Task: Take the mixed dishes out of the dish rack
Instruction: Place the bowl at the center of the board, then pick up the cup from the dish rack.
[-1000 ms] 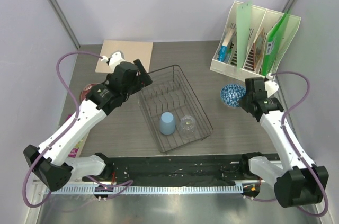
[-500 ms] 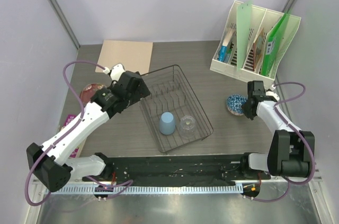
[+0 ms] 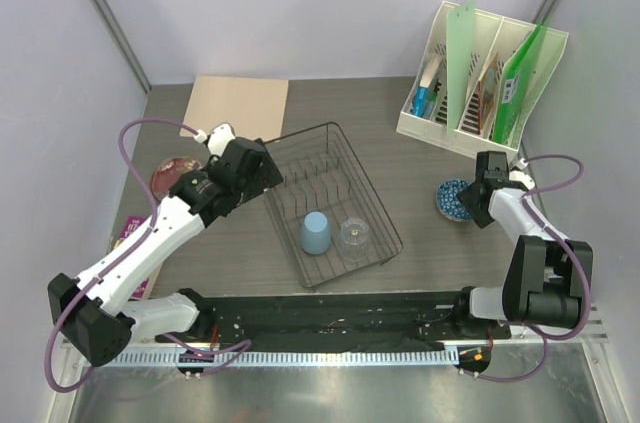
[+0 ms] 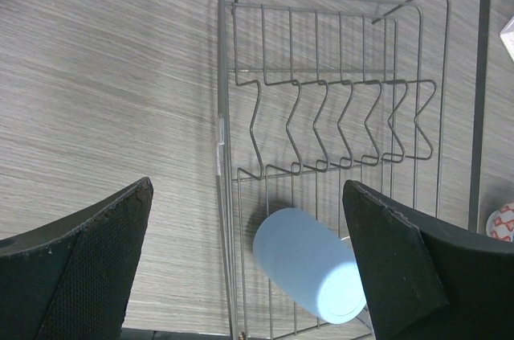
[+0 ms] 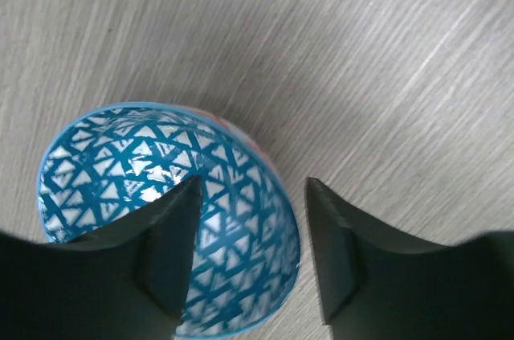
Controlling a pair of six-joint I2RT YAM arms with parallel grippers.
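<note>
Blue-and-white bowl (image 5: 120,165) — triangles in wrist view only

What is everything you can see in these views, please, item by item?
Rack: one, dark wire, mid-table.
Cup: one, light blue, in the rack's near end.
Tumbler: one, clear, in the rack beside the cup.
Bowl: one, blue-and-white, right of the rack.
Plate: one, dark red, left of the rack.
File holder: one, white, far right, holding green folders.
Board: one, tan, far left.
Pink item: one, left edge, mostly hidden.
Table: one, grey woodgrain.
Left gripper: black, jaws wide apart over the rack's left rim.
Right gripper: black, jaws apart, astride the bowl's rim.
</note>
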